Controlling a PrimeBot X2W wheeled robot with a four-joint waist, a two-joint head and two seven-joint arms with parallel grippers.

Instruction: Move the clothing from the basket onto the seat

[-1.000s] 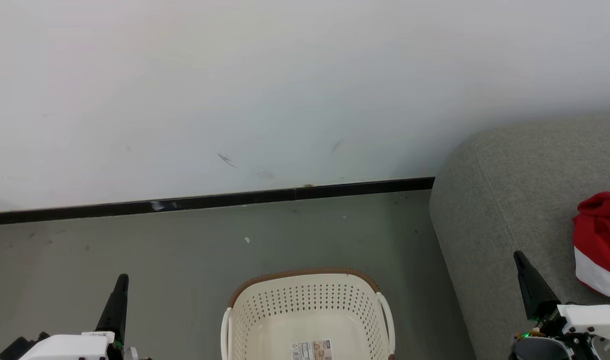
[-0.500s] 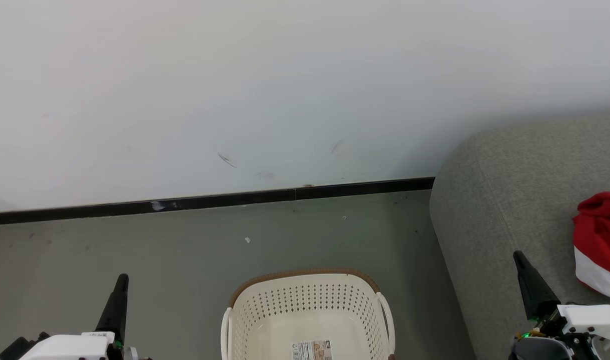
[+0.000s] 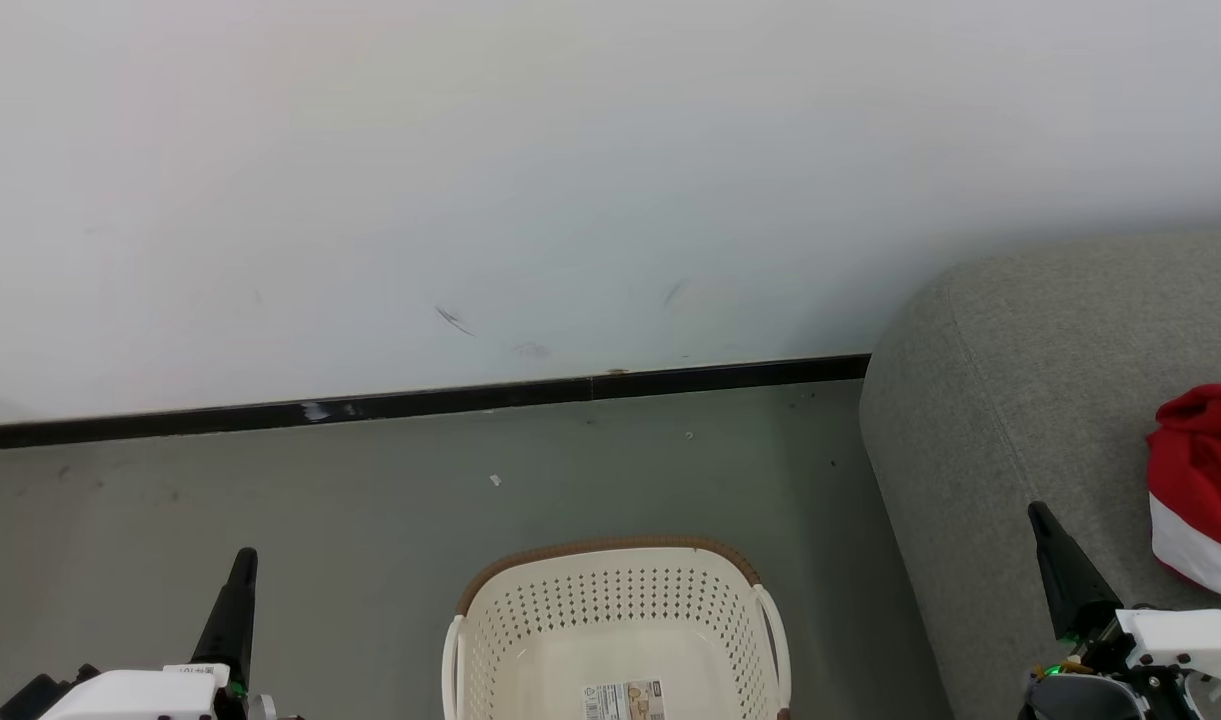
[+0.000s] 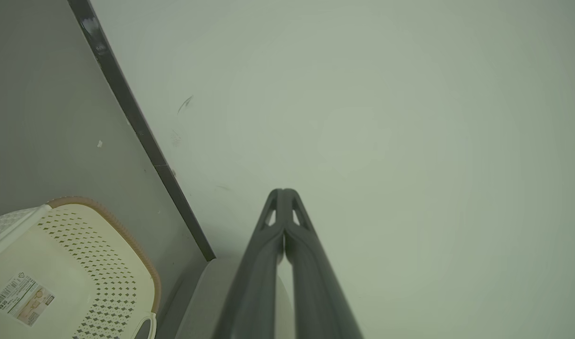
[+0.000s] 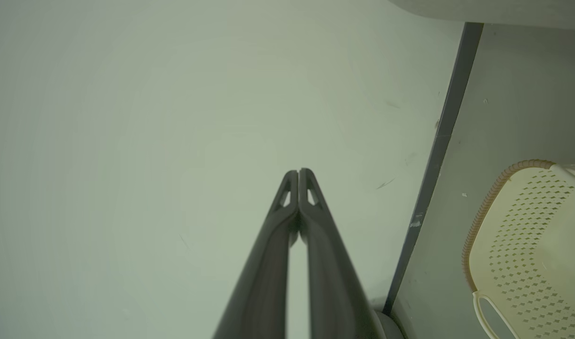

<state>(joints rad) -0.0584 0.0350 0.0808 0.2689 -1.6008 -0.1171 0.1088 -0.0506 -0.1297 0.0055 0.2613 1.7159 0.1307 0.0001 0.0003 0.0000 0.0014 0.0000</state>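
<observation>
We've got a cream basket (image 3: 570, 610) in smooth perforated plastic with a brown woven-look rim (image 3: 610, 545) and a paper sticker (image 3: 625, 700). The seat (image 3: 1010, 400) is coarse grey woven cloth, the clothing (image 3: 1205, 460) soft red-and-white fabric. Matt grey floor (image 3: 270, 490), slightly glossy black skirting (image 3: 420, 405).

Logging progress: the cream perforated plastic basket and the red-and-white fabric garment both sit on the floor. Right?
No: the head view shows the red-and-white fabric garment on the grey woven sofa seat, not the floor. The cream basket does.
</observation>
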